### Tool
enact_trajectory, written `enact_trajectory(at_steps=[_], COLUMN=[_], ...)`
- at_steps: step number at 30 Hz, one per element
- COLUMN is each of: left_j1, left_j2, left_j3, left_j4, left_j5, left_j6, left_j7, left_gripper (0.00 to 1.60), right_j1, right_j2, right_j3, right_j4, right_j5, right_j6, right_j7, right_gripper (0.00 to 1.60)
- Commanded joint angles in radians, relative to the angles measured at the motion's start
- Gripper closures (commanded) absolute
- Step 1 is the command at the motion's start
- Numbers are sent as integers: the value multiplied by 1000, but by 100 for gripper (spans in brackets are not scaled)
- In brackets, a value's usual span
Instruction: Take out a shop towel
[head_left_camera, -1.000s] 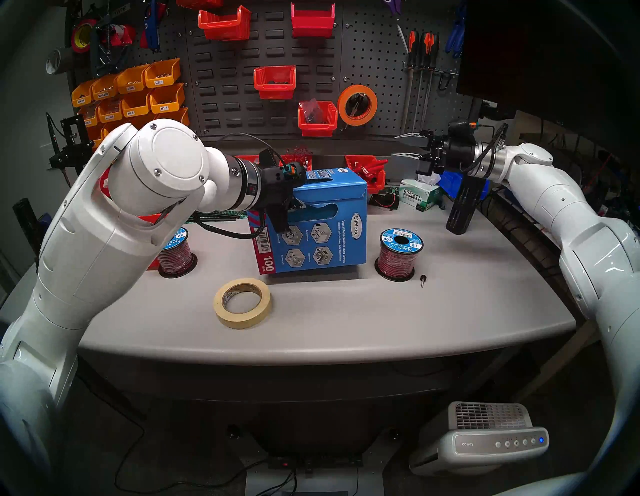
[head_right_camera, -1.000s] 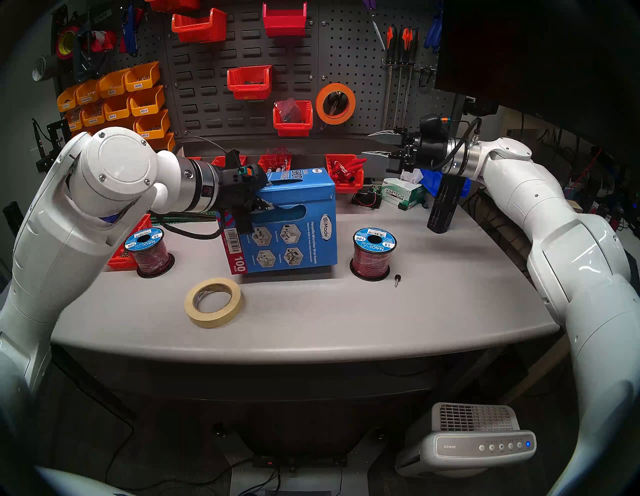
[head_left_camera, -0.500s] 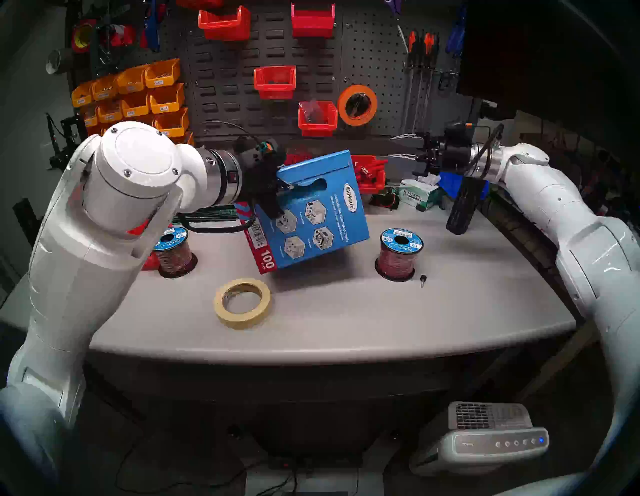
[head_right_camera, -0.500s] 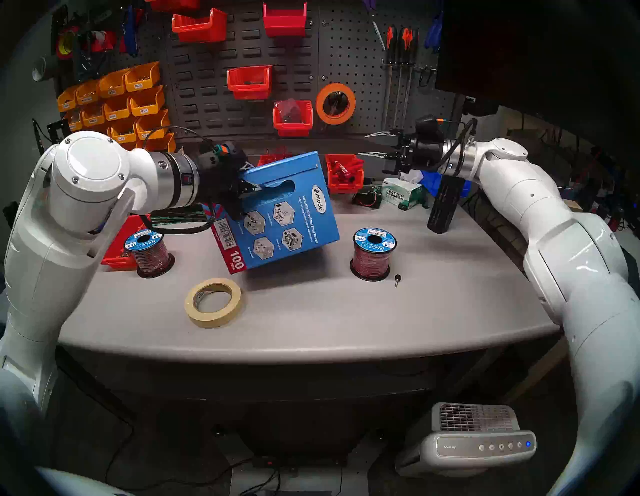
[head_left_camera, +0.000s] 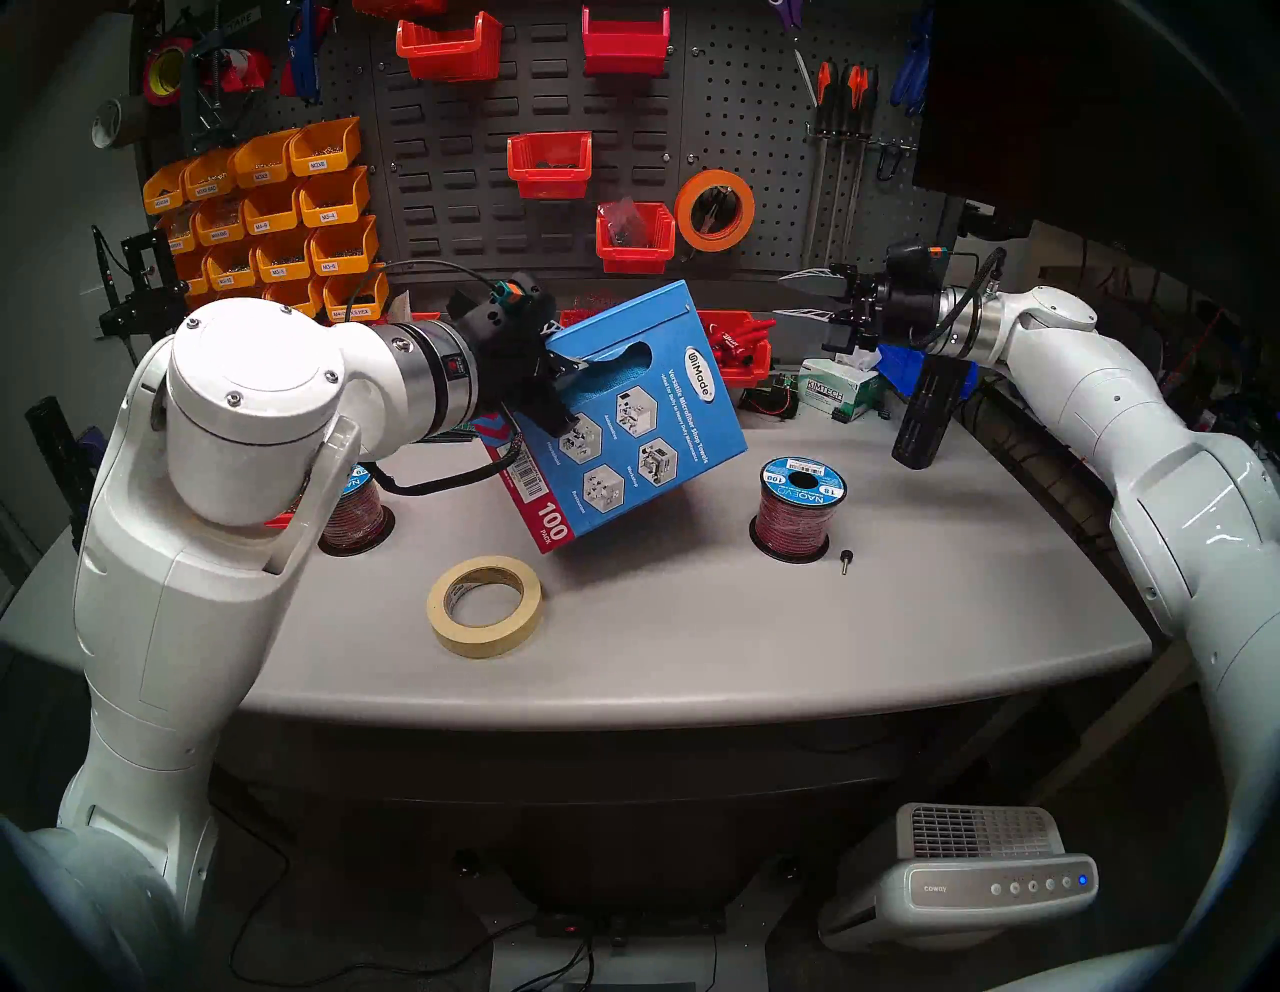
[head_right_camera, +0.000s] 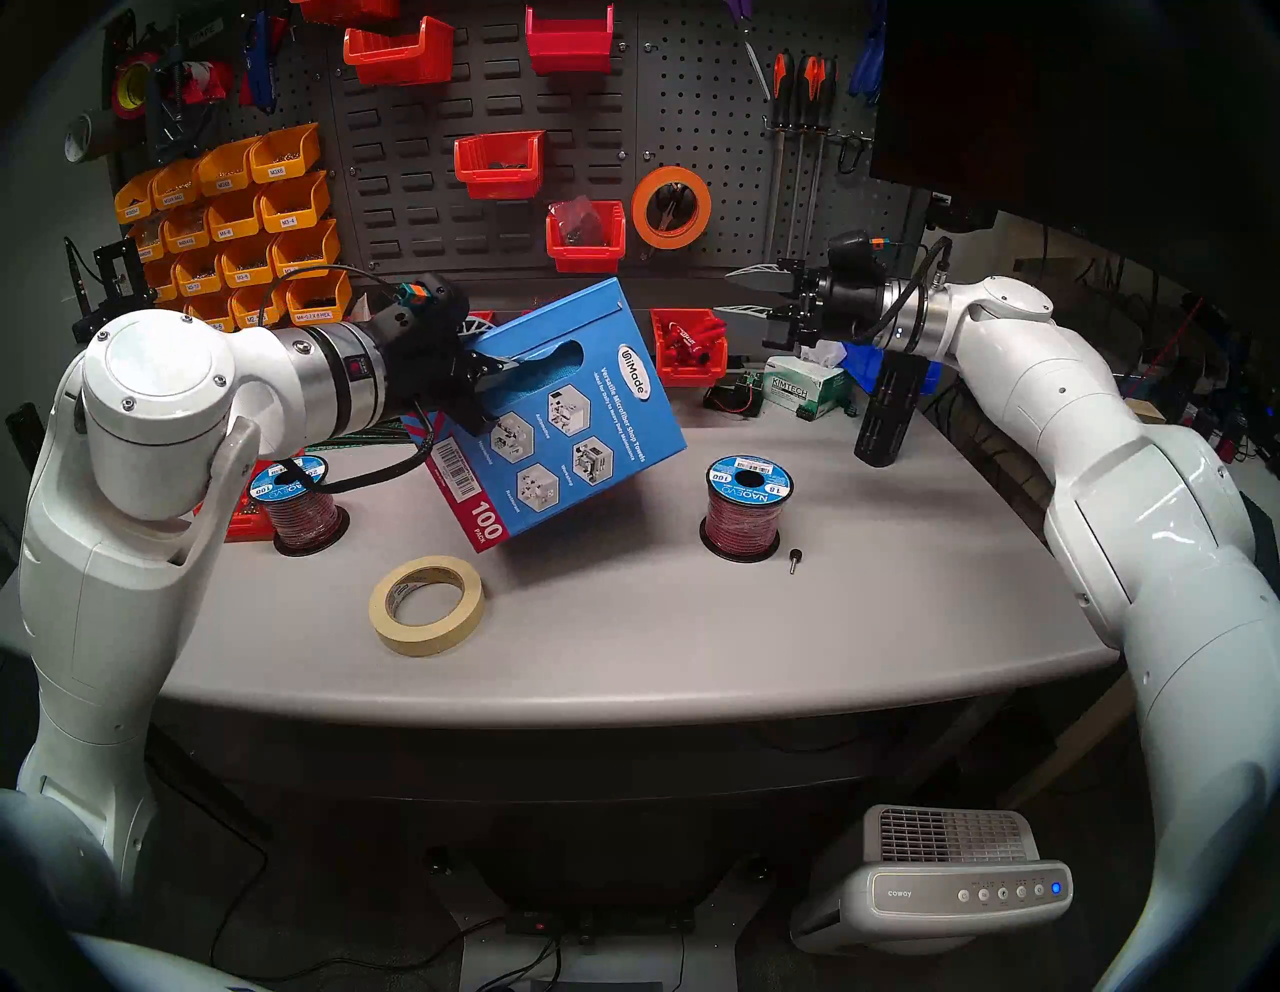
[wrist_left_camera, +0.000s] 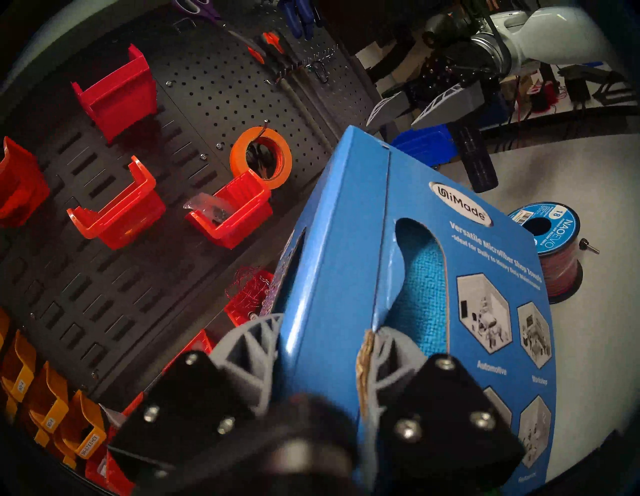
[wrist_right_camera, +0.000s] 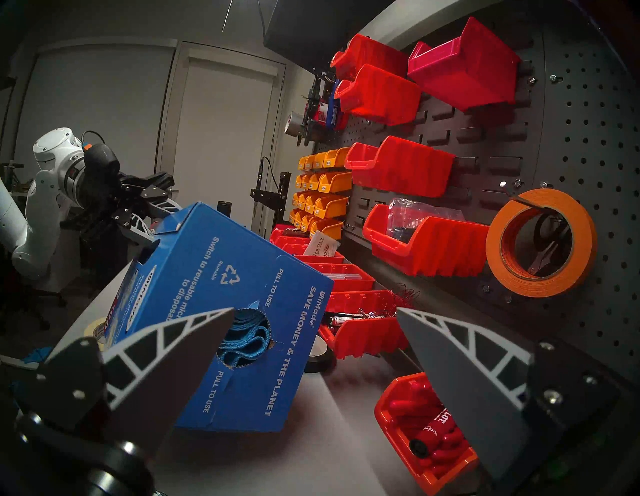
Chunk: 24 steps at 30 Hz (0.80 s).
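Left gripper (head_left_camera: 564, 360), jaws clamped on the upper left corner of the blue carton (head_left_camera: 637, 422), one finger on the outer side panel, the other through the oval handle slot of the printed face. Carton tilted, lower left corner marked "100 pack" lowest and close to the tabletop (head_left_camera: 692, 644); contact with the surface not discernible. Shop towel (wrist_left_camera: 426, 294), bright blue textured cloth, inside the carton, visible through the oval slot just beyond the inner finger; folded blue edges of the towel stack also visible in the torn round dispensing hole on the carton's right end (wrist_right_camera: 247, 337), printed "pull to use". Right gripper (head_left_camera: 807, 298), jaws spread wide and empty, level, pointed toward the carton's dispensing end and well apart from it, above the rear right of the tabletop. Roll of masking tape (head_left_camera: 485, 606) flat near the front, just below the carton's low corner. Two spools of red wire, one at left (head_left_camera: 350, 506) partly behind the left arm, one at right (head_left_camera: 800, 506), with a small black screw (head_left_camera: 845, 560) just beside it. Green-and-white Kimtech carton (head_left_camera: 834, 395) at rear right, beneath the right gripper. Pegboard (head_left_camera: 748, 125) with red and yellow bins behind.
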<state>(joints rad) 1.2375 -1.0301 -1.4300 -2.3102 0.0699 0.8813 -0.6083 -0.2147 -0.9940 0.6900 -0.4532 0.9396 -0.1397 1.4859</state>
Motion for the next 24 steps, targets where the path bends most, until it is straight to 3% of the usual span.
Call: enact_trajectory(at_steps=[1, 3, 13, 19, 20, 24], left_j1=[85, 95, 180, 266, 273, 324], left_j2=[-126, -123, -232, -318, -299, -355], left_j3=[-24, -23, -69, -91, -88, -98], left_j4=[-48, -52, -74, -78, -79, -74], left_j5=[-22, -28, -54, -78, -87, -112], left_j6=[-50, -57, -129, -195, -203, -238], left_j7=[94, 108, 254, 358, 367, 426], left_gripper=[160, 160, 160, 160, 160, 160], right_j1=[47, 48, 52, 54, 54, 55], right_j2=[7, 7, 10, 5, 4, 0], right_j3=[10, 10, 8, 3, 3, -2], right_j4=[-9, -10, -14, -15, -15, -13], right_j5=[7, 7, 6, 5, 5, 5], right_j6=[1, 1, 1, 3, 3, 4], right_j7=[-2, -2, -2, -2, -2, -2], right_gripper=[0, 0, 0, 0, 0, 0])
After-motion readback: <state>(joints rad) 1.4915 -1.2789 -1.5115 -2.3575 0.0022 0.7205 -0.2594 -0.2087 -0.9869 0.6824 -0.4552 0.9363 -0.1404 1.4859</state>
